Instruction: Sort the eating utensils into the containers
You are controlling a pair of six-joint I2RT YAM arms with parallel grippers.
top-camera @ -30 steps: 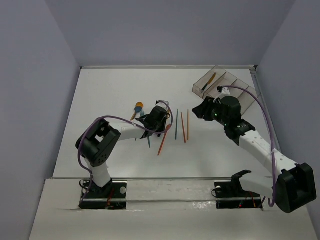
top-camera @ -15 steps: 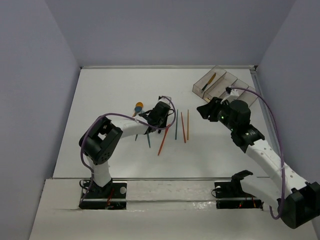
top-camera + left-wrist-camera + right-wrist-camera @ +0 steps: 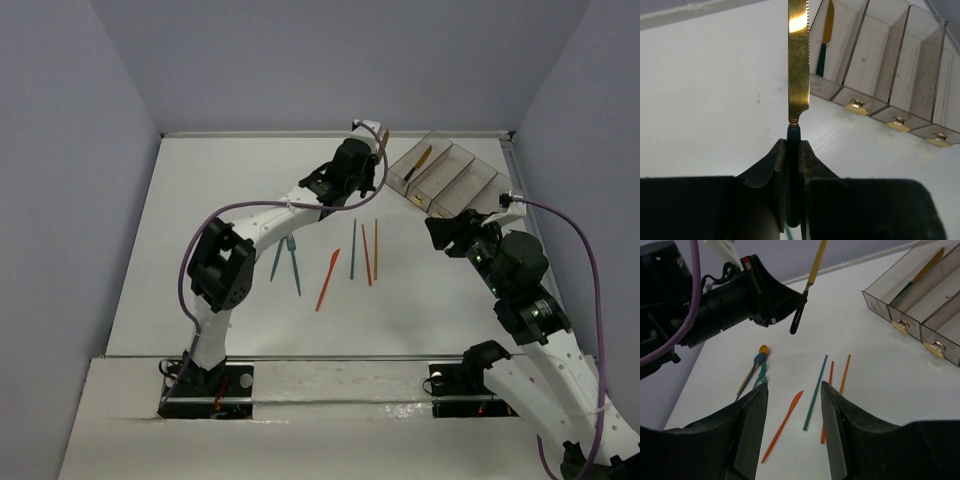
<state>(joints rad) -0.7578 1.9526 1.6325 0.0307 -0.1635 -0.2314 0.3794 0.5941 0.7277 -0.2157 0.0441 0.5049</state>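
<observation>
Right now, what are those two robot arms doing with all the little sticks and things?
The left hand is pinching a yellow knife by its dark handle and holding it up near the bins. A second knife lies in the end bin. The right hand is open and empty. The chopsticks and forks lie on the table, not yet sorted.
</observation>
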